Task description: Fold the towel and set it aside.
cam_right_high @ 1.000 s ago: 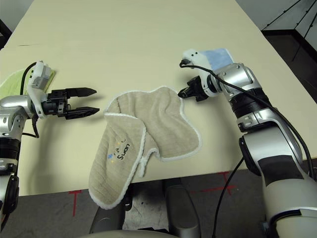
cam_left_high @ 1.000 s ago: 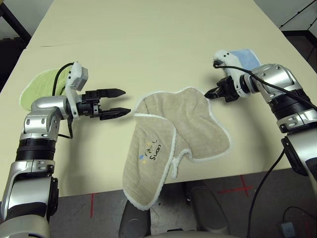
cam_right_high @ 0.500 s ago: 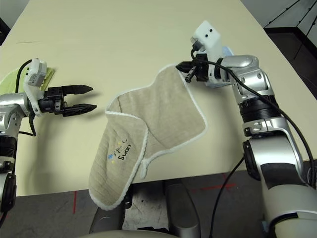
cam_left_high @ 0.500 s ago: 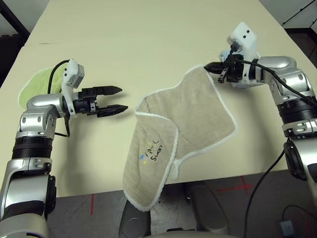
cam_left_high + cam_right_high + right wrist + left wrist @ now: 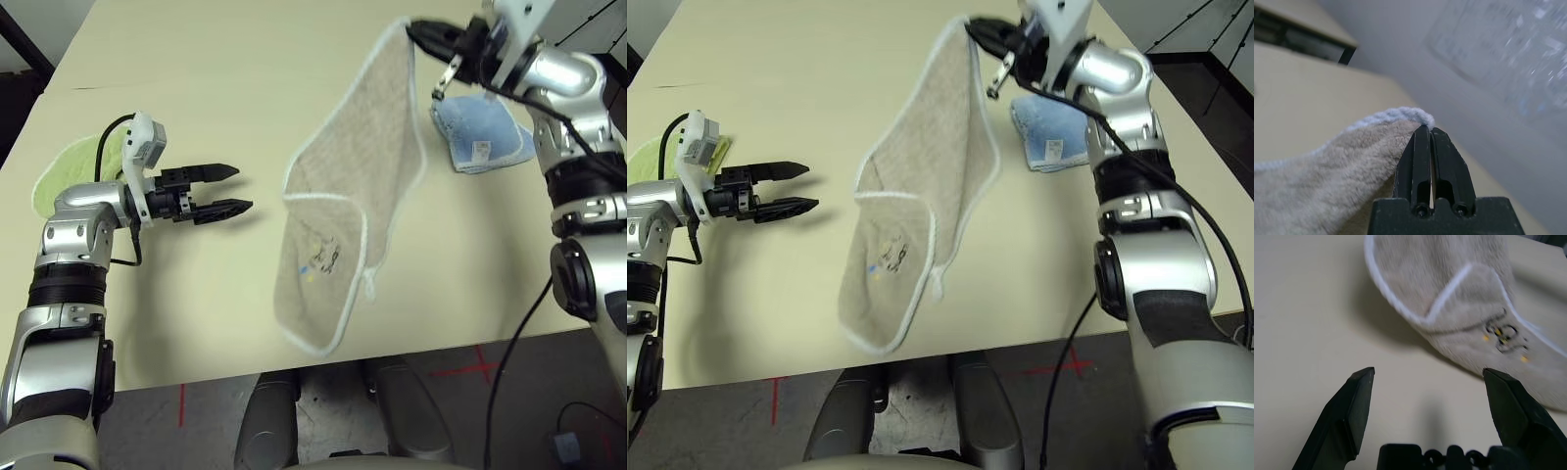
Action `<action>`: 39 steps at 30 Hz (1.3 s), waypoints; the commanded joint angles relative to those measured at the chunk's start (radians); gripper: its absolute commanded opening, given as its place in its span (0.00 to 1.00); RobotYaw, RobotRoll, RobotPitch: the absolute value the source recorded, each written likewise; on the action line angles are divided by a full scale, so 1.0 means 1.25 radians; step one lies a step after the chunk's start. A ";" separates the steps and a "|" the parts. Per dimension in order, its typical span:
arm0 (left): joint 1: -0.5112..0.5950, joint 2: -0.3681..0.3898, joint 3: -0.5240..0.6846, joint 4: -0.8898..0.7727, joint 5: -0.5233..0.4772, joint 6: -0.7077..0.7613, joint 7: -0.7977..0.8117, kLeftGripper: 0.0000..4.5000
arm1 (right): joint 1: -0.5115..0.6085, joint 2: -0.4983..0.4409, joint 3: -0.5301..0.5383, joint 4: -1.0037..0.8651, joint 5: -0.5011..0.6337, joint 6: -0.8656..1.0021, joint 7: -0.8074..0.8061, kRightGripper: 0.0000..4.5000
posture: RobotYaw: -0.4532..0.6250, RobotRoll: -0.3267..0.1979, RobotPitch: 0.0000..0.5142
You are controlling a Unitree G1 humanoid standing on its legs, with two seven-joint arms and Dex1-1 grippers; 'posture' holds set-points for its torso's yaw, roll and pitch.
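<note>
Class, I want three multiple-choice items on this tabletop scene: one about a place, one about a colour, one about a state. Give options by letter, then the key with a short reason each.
1. Where does the blue towel lie?
A. Under the left gripper
B. On the table beside the right arm
C. On the floor

2. What colour is the edging of the beige towel?
A. White
B. Red
C. Black

3. How is the beige towel placed?
A. Flat and neatly folded
B. Lifted by one corner in the right gripper, its lower part hanging down to the table
C. Held by both grippers

Key:
1 B: it sits on the tabletop next to the right forearm.
2 A: a white piped border runs round it.
3 B: the right gripper is shut on its top corner, while the left gripper stands open, apart from it.
</note>
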 commanded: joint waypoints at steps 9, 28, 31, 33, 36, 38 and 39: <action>-0.031 -0.083 0.051 -0.003 -0.024 -0.050 0.079 1.00 | -0.188 0.025 -0.091 0.087 0.041 -0.114 -0.041 0.01 | 0.41 0.62 0.39; -0.037 -0.072 0.036 -0.001 0.003 -0.048 0.094 1.00 | -0.146 0.086 -0.099 0.066 0.066 -0.040 0.048 0.01 | 0.43 0.62 0.38; -0.049 -0.055 0.041 -0.033 -0.014 0.009 0.076 1.00 | -0.121 0.094 -0.095 0.047 0.068 -0.013 0.060 0.01 | 0.44 0.62 0.38; -0.067 -0.049 0.045 -0.059 -0.030 0.052 0.074 1.00 | -0.111 0.099 -0.094 0.039 0.068 0.001 0.061 0.01 | 0.44 0.62 0.38; -0.080 -0.044 0.045 -0.119 -0.056 0.113 0.077 1.00 | -0.099 0.109 -0.091 0.027 0.067 0.017 0.058 0.01 | 0.44 0.62 0.38; -0.074 -0.045 0.043 -0.171 -0.072 0.152 0.086 1.00 | -0.093 0.115 -0.090 0.019 0.066 0.024 0.058 0.01 | 0.45 0.62 0.39; -0.067 -0.046 0.038 -0.191 -0.073 0.159 0.089 1.00 | -0.092 0.116 -0.090 0.016 0.066 0.026 0.058 0.01 | 0.45 0.62 0.39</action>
